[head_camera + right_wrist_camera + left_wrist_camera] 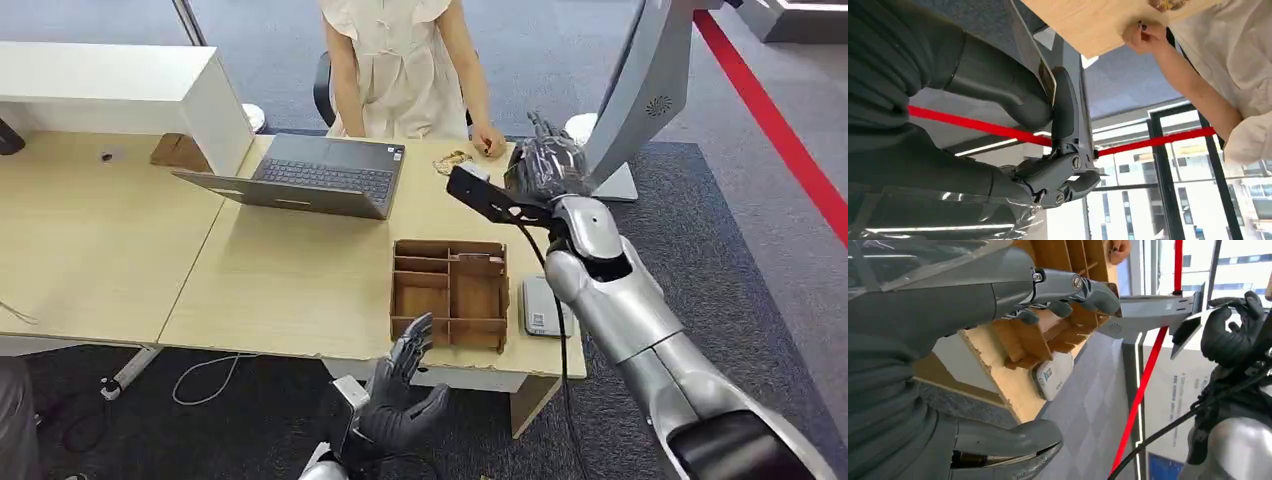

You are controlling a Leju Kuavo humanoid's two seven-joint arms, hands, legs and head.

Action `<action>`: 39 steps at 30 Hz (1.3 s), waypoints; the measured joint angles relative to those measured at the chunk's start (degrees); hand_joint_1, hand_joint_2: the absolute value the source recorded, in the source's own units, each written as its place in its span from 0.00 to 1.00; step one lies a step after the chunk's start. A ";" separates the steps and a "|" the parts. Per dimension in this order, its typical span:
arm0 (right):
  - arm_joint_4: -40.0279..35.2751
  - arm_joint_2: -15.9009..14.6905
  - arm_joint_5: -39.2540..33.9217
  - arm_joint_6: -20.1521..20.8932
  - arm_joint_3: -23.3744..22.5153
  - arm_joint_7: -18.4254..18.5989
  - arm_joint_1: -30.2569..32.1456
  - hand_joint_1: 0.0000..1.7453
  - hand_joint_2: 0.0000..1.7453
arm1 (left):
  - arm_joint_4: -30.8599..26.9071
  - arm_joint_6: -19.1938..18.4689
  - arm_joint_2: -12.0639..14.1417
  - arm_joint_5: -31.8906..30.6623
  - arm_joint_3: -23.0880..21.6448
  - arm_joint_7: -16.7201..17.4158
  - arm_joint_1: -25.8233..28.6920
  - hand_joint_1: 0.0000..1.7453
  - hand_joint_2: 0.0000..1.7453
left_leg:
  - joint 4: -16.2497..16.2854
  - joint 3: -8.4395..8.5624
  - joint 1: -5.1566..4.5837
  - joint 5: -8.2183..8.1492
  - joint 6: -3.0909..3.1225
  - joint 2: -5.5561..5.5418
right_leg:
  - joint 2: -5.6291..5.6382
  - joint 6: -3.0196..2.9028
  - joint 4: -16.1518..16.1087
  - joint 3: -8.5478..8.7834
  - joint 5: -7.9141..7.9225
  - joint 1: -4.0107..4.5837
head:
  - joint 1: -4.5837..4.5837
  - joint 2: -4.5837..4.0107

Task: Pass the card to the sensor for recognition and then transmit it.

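**Card held aloft in right robot hand, left idle**

Right robot hand (545, 165) raised over far right corner of surface (290, 280), thumb and fingers pinching the card (1032, 55); card edge-on in right wrist view. Sensor (542, 306), a small grey-white box, lies flat on surface just beside the wooden organizer (450, 292). Left robot hand (400, 395) below near edge of surface, fingers spread, holding nothing. A person's hand (488, 140) rests on surface near the raised hand. Laptop (315, 175) open.
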 joint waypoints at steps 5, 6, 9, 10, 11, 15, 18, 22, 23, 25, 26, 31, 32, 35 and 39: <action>4.24 1.33 -0.42 0.09 1.23 0.41 -2.34 1.00 1.00 | 1.64 -0.57 -0.31 0.79 -1.29 -0.50 -0.96 0.00 1.00 | 0.00 0.01 -0.01 0.01 0.01 0.00 | -0.01 0.00 -0.01 -0.02 0.01 -0.02 | -0.02 0.00; 4.68 1.44 -0.48 0.13 1.31 0.59 -2.61 1.00 1.00 | 1.86 -0.55 -0.35 0.99 -1.47 -0.50 -1.09 0.00 1.00 | 0.00 0.01 -0.01 0.01 0.01 0.00 | -0.01 0.00 -0.01 -0.02 0.01 -0.02 | 0.00 0.02; 5.56 1.51 -0.48 0.46 1.51 1.05 -3.17 1.00 1.00 | 2.45 -0.50 -0.44 1.33 -2.06 -0.50 -1.53 0.00 1.00 | 0.01 0.01 -0.01 0.00 0.01 0.00 | -0.01 0.00 -0.01 -0.02 0.01 -0.02 | 0.00 0.02; 5.80 1.51 -0.48 0.59 1.60 1.07 -3.31 1.00 1.00 | 2.63 -0.48 -0.46 1.53 -2.30 -0.50 -1.69 0.00 1.00 | 0.01 0.02 -0.01 0.00 0.01 0.00 | -0.01 0.00 -0.01 -0.02 0.01 -0.01 | 0.00 0.00; 5.93 1.51 -0.39 0.68 1.64 1.22 -3.41 1.00 1.00 | 2.78 -0.44 -0.46 1.73 -2.54 -0.50 -1.81 0.00 1.00 | 0.01 0.02 -0.01 0.00 0.01 0.01 | 0.00 0.00 -0.01 -0.02 0.01 -0.01 | 0.00 0.00; 6.34 1.51 0.30 1.33 1.71 1.95 -3.63 1.00 1.00 | 3.30 -0.39 -0.53 2.32 -3.35 -0.50 -2.29 0.00 1.00 | 0.01 0.02 -0.01 0.00 0.01 0.01 | 0.00 0.00 -0.01 -0.03 0.01 -0.01 | 0.00 0.02; 6.37 1.49 0.68 2.14 1.75 2.27 -3.68 1.00 1.00 | 3.63 -0.07 -0.59 3.02 -4.20 -0.50 -2.79 0.00 1.00 | 0.01 0.02 -0.01 0.01 0.01 0.01 | -0.01 0.00 -0.01 -0.03 0.01 -0.01 | 0.00 0.02; 6.35 1.49 1.31 3.12 1.88 2.43 -3.80 1.00 1.00 | 3.67 1.07 -0.59 4.22 -5.11 -0.52 -3.29 0.00 1.00 | 0.01 0.02 -0.01 0.01 0.01 0.01 | 0.00 0.00 -0.01 -0.02 0.01 -0.01 | 0.00 0.00; 6.34 1.49 1.33 3.21 1.97 2.43 -3.84 1.00 1.00 | 3.67 1.42 -0.59 4.42 -5.38 -0.53 -3.41 0.00 1.00 | 0.01 0.02 -0.01 0.01 0.01 0.01 | 0.00 0.00 -0.01 -0.02 0.01 -0.01 | 0.00 0.00; 6.34 1.51 1.33 3.26 2.08 2.43 -3.91 1.00 1.00 | 3.67 2.21 -0.59 5.09 -5.79 -0.53 -3.64 0.00 1.00 | 0.01 0.02 -0.01 0.01 0.01 0.01 | -0.01 0.00 0.00 -0.02 0.01 -0.01 | 0.00 0.00; 6.34 1.51 1.33 3.26 2.10 2.43 -3.93 1.00 1.00 | 3.67 2.47 -0.59 5.36 -5.97 -0.53 -3.72 0.00 1.00 | 0.01 0.02 -0.01 0.01 0.01 0.01 | 0.00 0.00 -0.01 -0.02 0.01 -0.01 | 0.00 0.02; 6.37 1.60 1.27 3.13 2.49 2.34 -4.00 1.00 1.00 | 3.67 3.69 -0.57 5.94 -6.67 -0.53 -3.94 0.00 1.00 | 0.01 0.01 -0.01 0.01 0.01 0.01 | -0.01 0.00 0.00 -0.02 0.01 -0.01 | 0.00 0.00; 6.37 1.66 1.25 3.08 2.51 2.32 -4.00 1.00 1.00 | 3.67 3.87 -0.57 6.03 -6.82 -0.53 -3.98 0.00 1.00 | 0.01 0.01 -0.01 0.01 0.01 0.01 | 0.00 0.00 -0.01 -0.02 0.01 -0.01 | 0.00 0.02; 6.37 1.79 1.22 3.06 2.56 2.14 -4.03 1.00 1.00 | 3.67 4.15 -0.50 6.21 -7.02 -0.50 -4.03 0.00 1.00 | 0.01 0.01 -0.01 0.01 0.01 0.00 | -0.01 0.00 0.00 -0.02 0.01 -0.01 | 0.00 0.00; 6.37 1.90 1.22 3.17 2.58 2.05 -4.11 0.00 1.00 | 3.61 4.48 -0.44 6.27 -7.19 -0.44 -4.06 0.00 1.00 | 0.01 0.00 -0.01 0.01 0.01 0.00 | -0.01 0.00 -0.01 -0.02 0.01 -0.01 | 0.00 0.00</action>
